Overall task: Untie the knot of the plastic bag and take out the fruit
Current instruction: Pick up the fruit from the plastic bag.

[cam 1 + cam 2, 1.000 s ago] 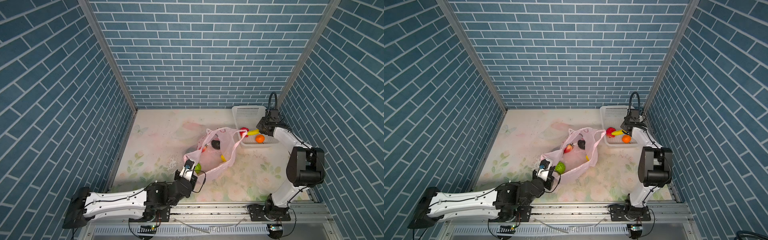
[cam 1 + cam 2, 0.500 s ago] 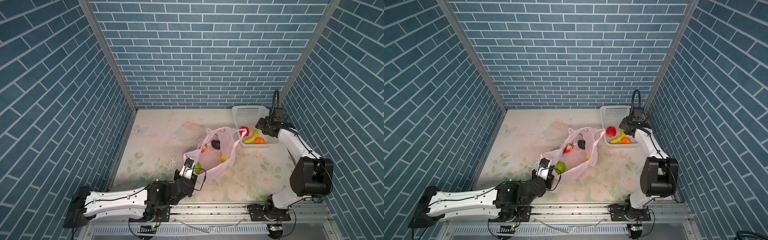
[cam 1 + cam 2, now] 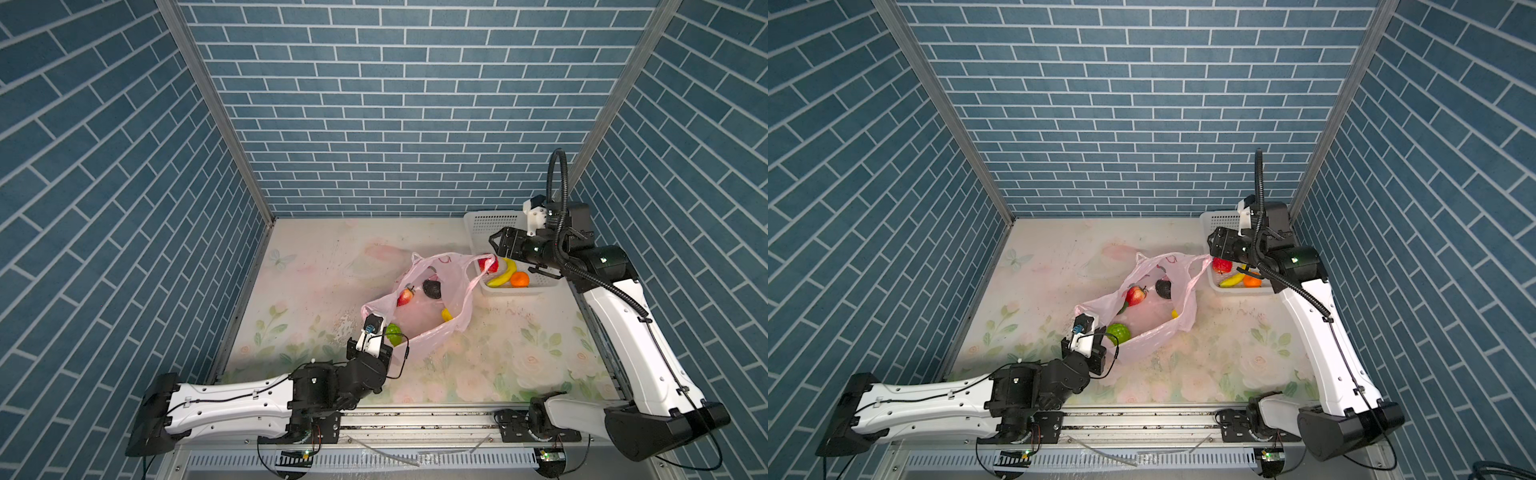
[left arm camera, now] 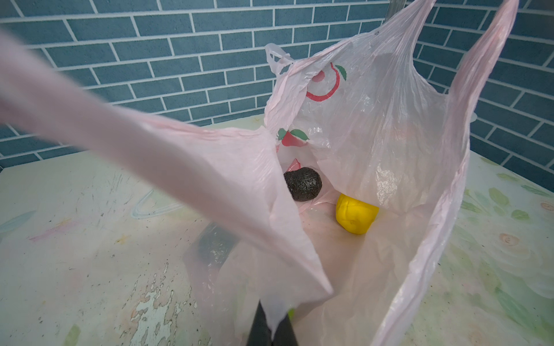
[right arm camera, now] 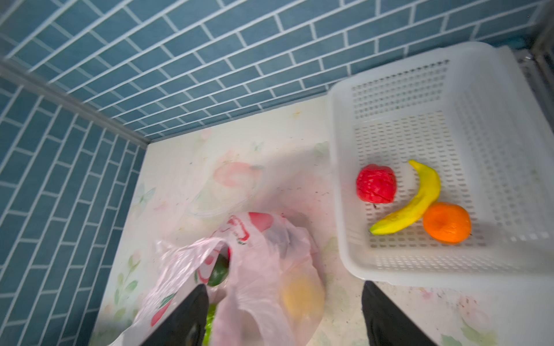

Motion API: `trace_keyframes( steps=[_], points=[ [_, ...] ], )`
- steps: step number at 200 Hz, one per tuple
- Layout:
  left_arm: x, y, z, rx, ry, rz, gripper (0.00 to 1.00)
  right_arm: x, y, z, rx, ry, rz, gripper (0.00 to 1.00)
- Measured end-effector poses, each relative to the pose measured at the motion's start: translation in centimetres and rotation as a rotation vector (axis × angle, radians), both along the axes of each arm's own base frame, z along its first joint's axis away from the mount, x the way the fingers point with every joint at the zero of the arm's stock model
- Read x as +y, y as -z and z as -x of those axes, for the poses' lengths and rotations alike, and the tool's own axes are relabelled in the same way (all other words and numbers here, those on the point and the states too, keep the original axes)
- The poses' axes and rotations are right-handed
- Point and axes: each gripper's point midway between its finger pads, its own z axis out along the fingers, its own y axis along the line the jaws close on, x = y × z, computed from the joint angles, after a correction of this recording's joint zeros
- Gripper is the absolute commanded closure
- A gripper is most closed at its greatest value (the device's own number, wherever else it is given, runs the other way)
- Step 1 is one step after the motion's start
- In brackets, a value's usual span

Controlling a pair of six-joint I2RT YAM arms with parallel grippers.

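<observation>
From the left wrist alone: a dark avocado (image 4: 302, 187) and a yellow fruit (image 4: 356, 217) deep in the plastic bag (image 4: 374, 134), straight ahead of the left gripper (image 4: 271, 323), clenched on a fold of the bag's near rim. From the right wrist alone: a ridged red fruit (image 5: 376, 183), a banana (image 5: 416, 200) and an orange (image 5: 446, 223) together in the white basket (image 5: 419, 90), off to one side of the right gripper (image 5: 284, 286), released, jaws spread wide with nothing between, one jaw over the bag, the other beside the basket's near corner. Plainest in both top views: a stemmed red fruit (image 3: 405, 297) and a green fruit (image 3: 394, 333) inside the bag, the green one just beside the left gripper. Bag mouth agape, handle loops apart, one reaching to the basket's corner under the right gripper. Open floral table (image 3: 324, 270) beyond and outward of the left gripper; brick wall (image 3: 685, 187) close behind the right wrist. Left arm stretched low and nearly flat from the front rail (image 3: 415, 419); right arm standing steeply toward the back corner, forearm folded level, pointed at the bag.
</observation>
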Motion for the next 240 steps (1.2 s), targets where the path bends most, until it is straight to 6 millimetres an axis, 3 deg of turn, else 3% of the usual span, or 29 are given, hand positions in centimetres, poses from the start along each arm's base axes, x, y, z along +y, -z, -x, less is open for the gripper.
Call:
trace_keyframes(
  steps=[51, 85, 111, 137, 181, 240],
  points=[
    [-0.3, 0.5, -0.1, 0.003, -0.001, -0.019, 1.0, 7.7, -2.5, 2.9, -0.014, -0.249, -0.001, 0.2],
    [-0.7, 0.5, -0.1, 0.002, 0.001, -0.008, 1.0, 13.0, -0.4, 4.8, 0.03, -0.404, 0.032, 0.21],
    [-1.3, 0.8, 0.0, 0.002, 0.008, -0.009, 1.0, 16.2, 2.9, 6.7, 0.085, -0.493, 0.071, 0.23],
    [-1.7, 0.9, 0.1, 0.0, 0.014, -0.008, 1.0, 17.8, 8.3, 8.1, 0.156, -0.539, 0.14, 0.26],
    [-1.6, 0.9, 0.1, -0.006, 0.009, 0.006, 1.0, 16.9, 17.9, 9.2, 0.262, -0.525, 0.288, 0.28],
    [-1.6, 1.5, 0.2, -0.004, 0.011, 0.012, 1.0, 16.4, 23.9, 8.3, 0.335, -0.487, 0.407, 0.25]
  ],
)
